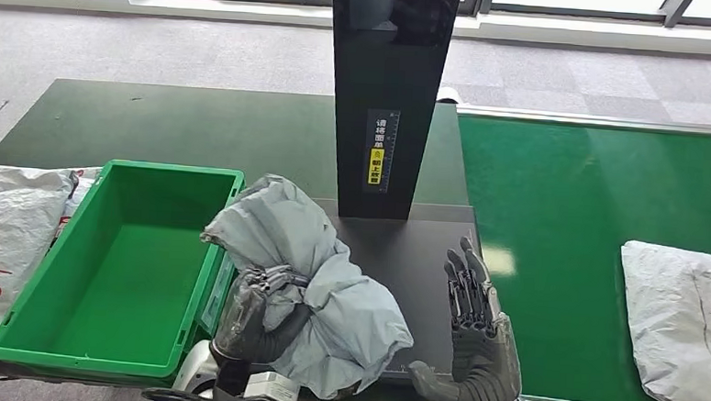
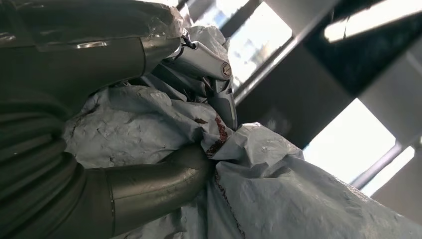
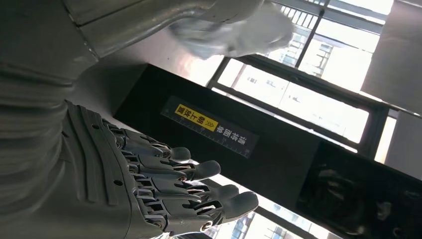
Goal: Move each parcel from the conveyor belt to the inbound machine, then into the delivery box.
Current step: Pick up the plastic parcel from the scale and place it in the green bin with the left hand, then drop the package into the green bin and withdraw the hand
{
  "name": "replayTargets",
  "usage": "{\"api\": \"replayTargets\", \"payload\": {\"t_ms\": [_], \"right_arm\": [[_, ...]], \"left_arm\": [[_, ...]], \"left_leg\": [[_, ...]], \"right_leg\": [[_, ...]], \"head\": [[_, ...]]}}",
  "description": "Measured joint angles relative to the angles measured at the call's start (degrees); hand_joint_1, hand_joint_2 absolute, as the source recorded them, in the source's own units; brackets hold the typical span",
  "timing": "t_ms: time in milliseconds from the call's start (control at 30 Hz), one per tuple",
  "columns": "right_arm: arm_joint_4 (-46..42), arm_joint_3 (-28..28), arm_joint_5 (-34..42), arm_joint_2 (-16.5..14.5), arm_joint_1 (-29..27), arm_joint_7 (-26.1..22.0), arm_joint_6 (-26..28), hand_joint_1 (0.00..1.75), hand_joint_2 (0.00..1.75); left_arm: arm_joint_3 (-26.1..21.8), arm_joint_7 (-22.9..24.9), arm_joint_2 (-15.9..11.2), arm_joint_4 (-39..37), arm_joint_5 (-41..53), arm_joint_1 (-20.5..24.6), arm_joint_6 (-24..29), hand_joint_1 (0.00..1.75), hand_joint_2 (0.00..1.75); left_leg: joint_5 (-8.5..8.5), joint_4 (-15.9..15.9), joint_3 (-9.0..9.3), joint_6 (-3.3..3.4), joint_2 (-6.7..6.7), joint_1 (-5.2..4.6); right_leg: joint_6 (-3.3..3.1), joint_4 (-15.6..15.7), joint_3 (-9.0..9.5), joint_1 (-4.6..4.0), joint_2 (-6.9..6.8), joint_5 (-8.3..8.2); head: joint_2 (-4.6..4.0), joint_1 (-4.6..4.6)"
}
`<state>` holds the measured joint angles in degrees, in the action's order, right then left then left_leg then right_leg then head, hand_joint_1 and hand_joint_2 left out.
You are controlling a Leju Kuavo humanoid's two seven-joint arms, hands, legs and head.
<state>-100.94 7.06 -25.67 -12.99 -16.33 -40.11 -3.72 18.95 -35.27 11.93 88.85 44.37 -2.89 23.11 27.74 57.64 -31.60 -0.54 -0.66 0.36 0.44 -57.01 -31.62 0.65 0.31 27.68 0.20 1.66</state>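
The left hand (image 1: pixel 252 310) grips a grey parcel (image 1: pixel 315 286) above the machine (image 1: pixel 413 259) plate's left edge, beside the green box (image 1: pixel 119 262). The right hand (image 1: pixel 473 340) is spread, holding nothing. Likely step: machine to box; next, swing left and release.

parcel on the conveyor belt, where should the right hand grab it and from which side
Probably the near long edge of the white parcel, coming from above with the open right hand: it lies flat and limp on the belt, so pinching a raised crease suits it.

parcel sorting station; conveyor belt (image 1: pixel 562 220); scanner column (image 1: pixel 390 92)
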Motion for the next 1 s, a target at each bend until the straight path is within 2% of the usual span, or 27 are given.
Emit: {"api": "replayTargets", "payload": {"t_ms": [167, 433, 567, 733, 1000], "right_arm": [[1.2, 0.0, 1.9, 0.0, 0.4, 0.0, 1.6, 0.0, 1.75], [2.8, 0.0, 2.4, 0.3, 0.6, 0.0, 3.3, 0.0, 1.75], [2.8, 0.0, 1.7, 0.3, 0.2, 0.0, 2.7, 0.0, 1.75], [2.8, 0.0, 1.2, 0.3, 0.2, 0.0, 1.7, 0.0, 1.75], [2.8, 0.0, 1.1, 0.3, 0.4, 0.0, 1.2, 0.0, 1.75]], "left_arm": [[-6.3, -3.7, 0.0, 10.2, -11.7, -1.8, 6.8, 1.75, 1.75], [-13.8, -3.8, 0.0, 15.2, -17.3, -1.7, 7.5, 1.75, 1.75], [-18.2, 2.4, -0.1, 13.6, -15.6, 0.5, 6.8, 1.75, 1.75], [-25.3, 8.1, -0.4, 7.3, -15.8, 3.5, 3.4, 1.75, 1.75], [-32.7, 10.4, -0.7, -3.2, -16.8, 7.7, 0.4, 1.75, 1.75]], "left_leg": [[0.0, 0.0, 0.0, -0.01, 0.0, 0.03], [-0.01, 0.0, 0.01, -0.01, -0.06, 0.02], [-0.01, 0.0, 0.02, -0.01, -0.04, 0.02], [-0.03, 0.0, 0.05, -0.04, 0.0, 0.03], [-0.01, -0.1, 0.2, -0.01, -0.34, -0.09]], "right_leg": [[-0.03, 0.0, 0.0, -0.02, -0.01, 0.02], [-0.03, 0.0, 0.02, -0.01, -0.04, 0.02], [-0.03, 0.0, 0.02, -0.01, -0.03, 0.02], [-0.04, 0.0, 0.02, -0.03, -0.01, 0.02], [0.0, 0.0, 0.32, 0.11, -0.27, 0.18]], "head": [[0.0, 0.0], [0.0, 0.0], [0.0, 0.0], [0.0, 0.0], [0.0, -0.02]]}}
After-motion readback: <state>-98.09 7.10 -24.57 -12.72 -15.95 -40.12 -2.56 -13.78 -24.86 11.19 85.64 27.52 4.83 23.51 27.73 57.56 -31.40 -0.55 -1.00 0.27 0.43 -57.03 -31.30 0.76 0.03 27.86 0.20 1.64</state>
